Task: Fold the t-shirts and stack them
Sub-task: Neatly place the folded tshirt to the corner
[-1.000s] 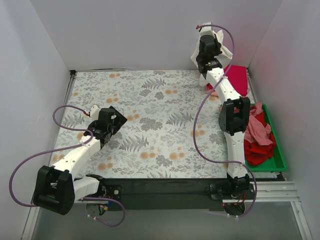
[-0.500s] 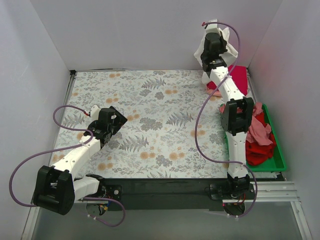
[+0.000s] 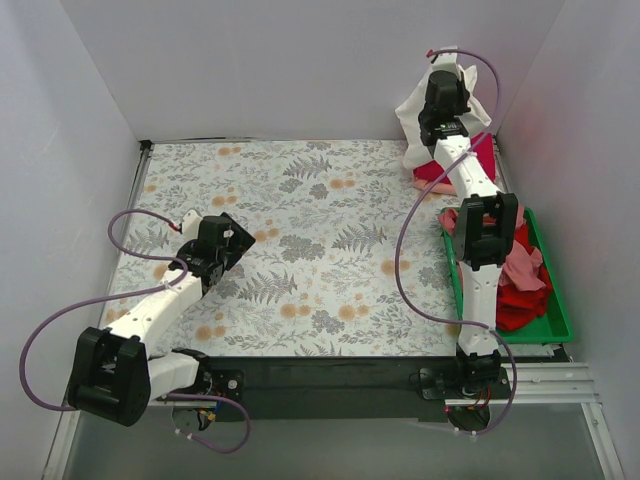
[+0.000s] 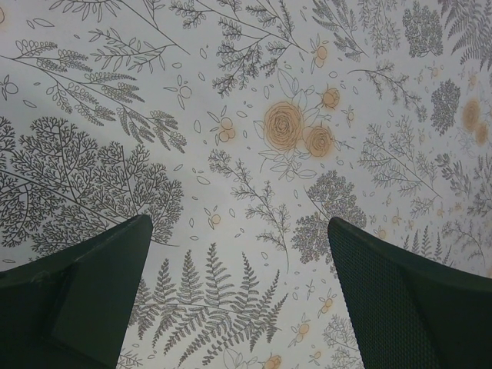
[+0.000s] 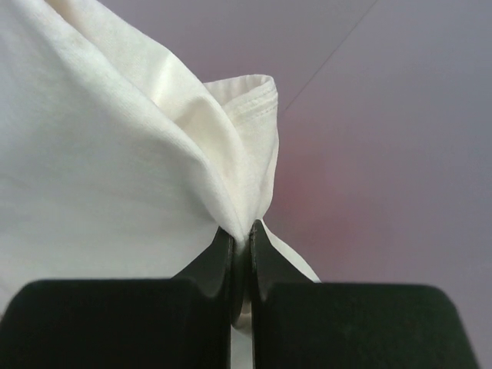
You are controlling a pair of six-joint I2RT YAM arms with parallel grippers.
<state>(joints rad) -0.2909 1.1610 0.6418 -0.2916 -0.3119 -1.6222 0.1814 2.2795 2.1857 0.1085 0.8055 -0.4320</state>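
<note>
Gaping over floral tablecloth hangs left end effector; right end effector pinches cream shirt near wall.

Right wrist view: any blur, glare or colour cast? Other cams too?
Right wrist: cream-white shirt hem sharp, right gripper an underexposed silhouette, pink cast on the wall behind. Left wrist: tablecloth print crisp, left gripper dark. Top external: even light, no glare, reddish tint on the right wall.

No legible text, label, brand, number or sign appears in any view (the table covering bears only a floral pattern).
</note>
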